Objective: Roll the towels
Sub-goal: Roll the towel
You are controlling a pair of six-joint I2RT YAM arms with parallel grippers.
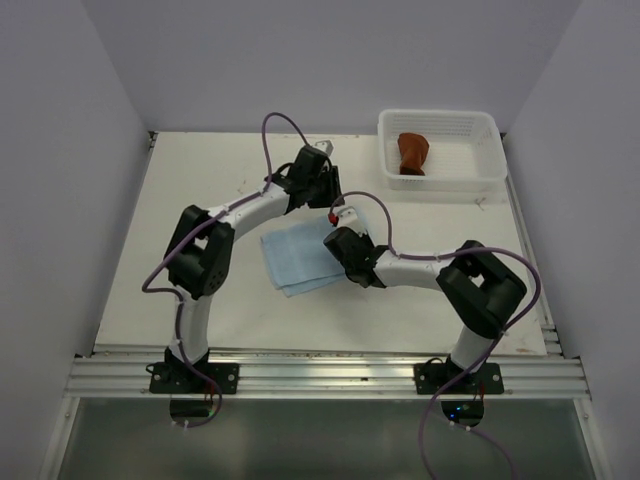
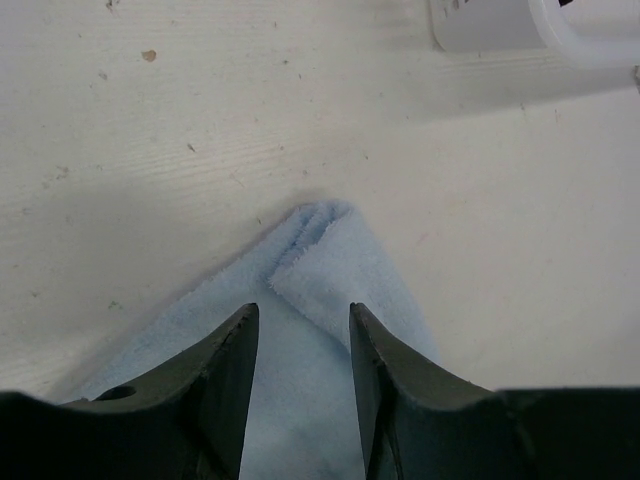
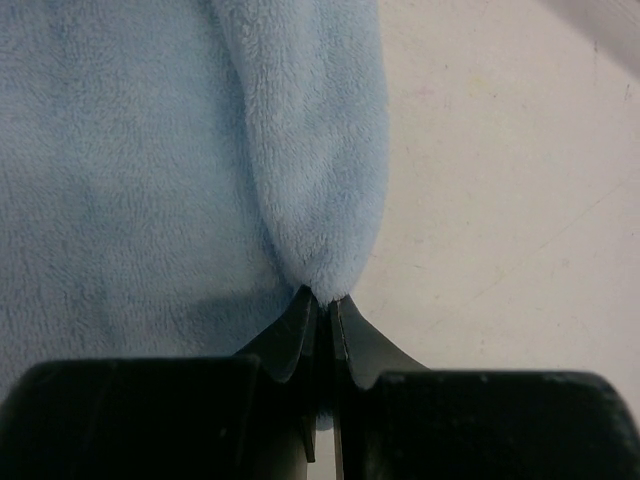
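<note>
Soft, even light is falling from above, leaving the table (image 1: pixel 200 170) bright and free of glare. The arms are casting only faint shadows. In the left wrist view the basket (image 2: pixel 490 30) is blurring at the top edge. In the right wrist view the jaws are showing as near-black shapes and dimming the towel (image 3: pixel 120 150) just ahead.
</note>
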